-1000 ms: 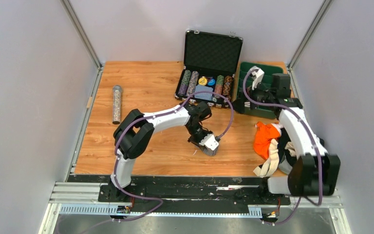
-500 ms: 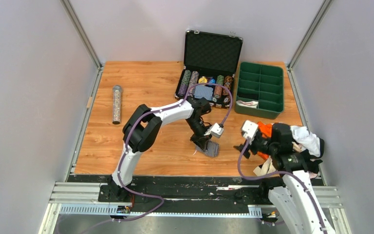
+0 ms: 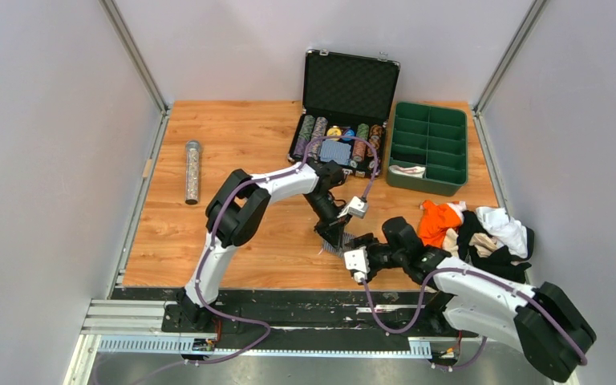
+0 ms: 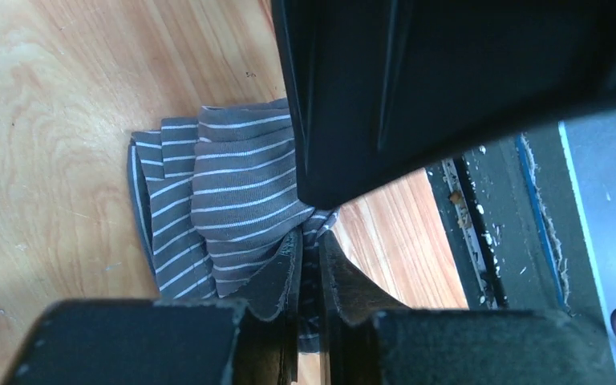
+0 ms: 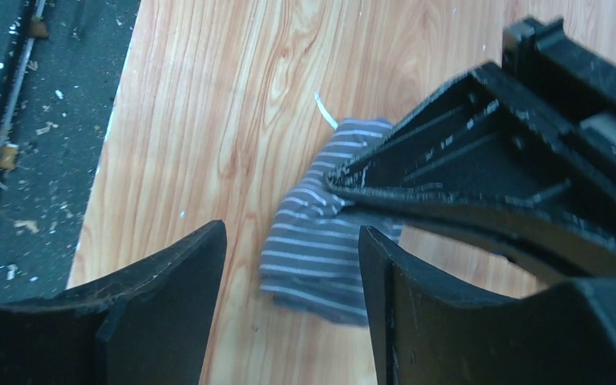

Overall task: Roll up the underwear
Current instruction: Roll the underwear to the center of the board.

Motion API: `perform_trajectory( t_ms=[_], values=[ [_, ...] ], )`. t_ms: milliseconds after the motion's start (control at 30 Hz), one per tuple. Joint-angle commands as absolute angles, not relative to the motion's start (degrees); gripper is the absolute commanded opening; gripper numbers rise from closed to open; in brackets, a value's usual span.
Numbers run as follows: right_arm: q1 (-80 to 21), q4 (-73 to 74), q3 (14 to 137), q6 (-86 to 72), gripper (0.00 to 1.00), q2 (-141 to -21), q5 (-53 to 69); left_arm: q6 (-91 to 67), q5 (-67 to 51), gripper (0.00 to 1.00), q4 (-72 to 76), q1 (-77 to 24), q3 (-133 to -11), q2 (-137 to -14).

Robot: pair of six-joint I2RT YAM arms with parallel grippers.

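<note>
The grey-and-white pinstriped underwear [image 3: 345,244] lies bunched and partly folded on the wooden table near its front edge. My left gripper [image 3: 338,233] stands on it, shut on a fold of the striped cloth [image 4: 224,192], with the fingers [image 4: 289,265] pinching it. My right gripper [image 3: 366,258] is open and empty, low over the table just right of the cloth. The cloth [image 5: 321,241] lies just beyond its spread fingertips [image 5: 208,249]. A pile of orange [image 3: 437,221], white [image 3: 504,225], beige and black underwear [image 3: 481,258] lies at the right.
An open black case of poker chips [image 3: 345,120] stands at the back centre. A green compartment tray [image 3: 429,140] is at the back right, with a small cloth in one cell. A metal tube [image 3: 192,171] lies at the left. The black rail [image 3: 305,298] borders the front.
My right arm has swung from the green tray at the back, past the pile, down to the front beside the pinstriped underwear. My left gripper has stayed on the cloth and turned markedly.
</note>
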State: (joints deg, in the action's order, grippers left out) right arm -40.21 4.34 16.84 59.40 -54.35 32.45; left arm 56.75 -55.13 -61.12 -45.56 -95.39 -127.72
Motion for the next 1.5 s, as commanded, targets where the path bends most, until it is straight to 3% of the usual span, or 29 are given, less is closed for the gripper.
perform_trajectory(
  t_ms=[0,200,467,600,667,733,767,833,900,1033,1267,1467],
  values=[
    [-42.1,-8.6,16.4,65.0,0.61,-59.2,32.6,54.6,-47.4,0.00,-62.7,-45.7,-93.8,-134.0],
    [-42.2,-5.0,16.0,68.6,0.55,-61.4,34.3,53.8,-48.6,0.00,-62.9,-44.4,-94.7,-134.1],
    [-42.4,-10.3,12.0,70.3,0.58,-65.7,26.8,53.7,-50.2,0.00,-62.1,-42.6,-93.9,-132.6],
    [-42.4,-14.5,12.4,69.6,0.49,-70.7,22.9,53.6,-51.0,0.00,-60.5,-42.0,-92.0,-131.3],
    [-42.3,-15.1,13.8,69.2,0.39,-73.5,21.8,53.5,-51.3,0.01,-60.5,-41.9,-92.0,-131.3],
    [-42.4,-12.2,15.5,68.8,0.27,-75.2,21.9,52.5,-51.9,0.10,-58.5,-41.7,-90.9,-130.5],
    [-42.4,-10.6,16.3,68.5,0.24,-75.3,22.4,51.3,-52.5,0.21,-57.1,-41.5,-88.5,-128.5],
    [-42.3,-8.4,16.9,67.8,0.20,-74.4,23.4,47.8,-53.1,0.36,-48.6,-40.5,-81.4,-122.4],
    [-42.3,-5.5,18.3,65.4,0.18,-73.6,23.7,43.4,-52.1,0.46,-29.5,-39.0,-71.8,-114.1],
    [-41.3,-0.3,21.2,61.0,0.10,-74.2,26.2,42.1,-44.4,0.59,-5.1,-38.8,-53.8,-97.8],
    [-39.0,3.0,23.1,55.4,0.06,-73.8,29.2,62.5,-27.0,0.62,24.0,-47.3,-32.5,-88.9],
    [-38.4,4.2,22.7,54.2,0.05,-73.3,30.5,67.1,-24.3,0.62,33.8,-49.3,-30.0,-92.0]
  ],
)
